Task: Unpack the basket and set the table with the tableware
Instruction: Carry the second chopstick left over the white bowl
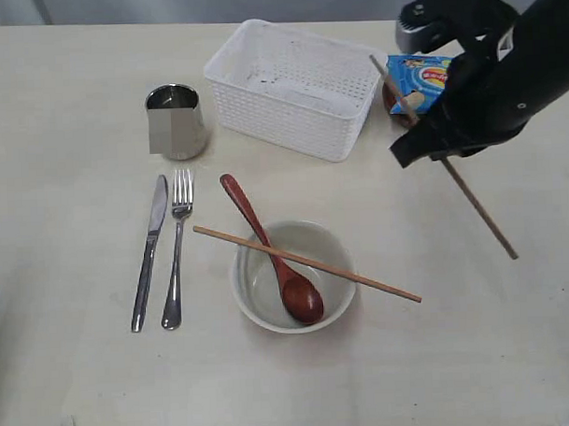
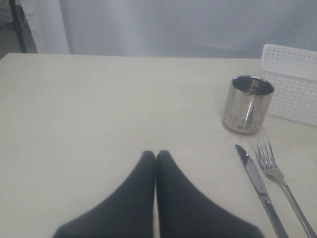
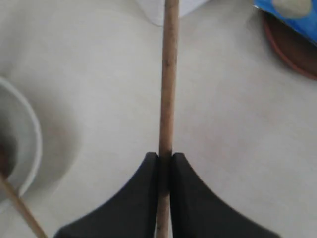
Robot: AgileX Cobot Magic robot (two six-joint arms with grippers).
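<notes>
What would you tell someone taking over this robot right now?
Grippers: right gripper is shut on a chopstick, held at a slant; left gripper is shut and empty.
Things: basket looks empty. Cup, knife and fork lie left of the bowl. The spoon rests in the bowl; the second chopstick lies across its rim.
Left to do: set the held chopstick across the bowl. The brown plate sits beside the basket, under the blue chip bag.
</notes>
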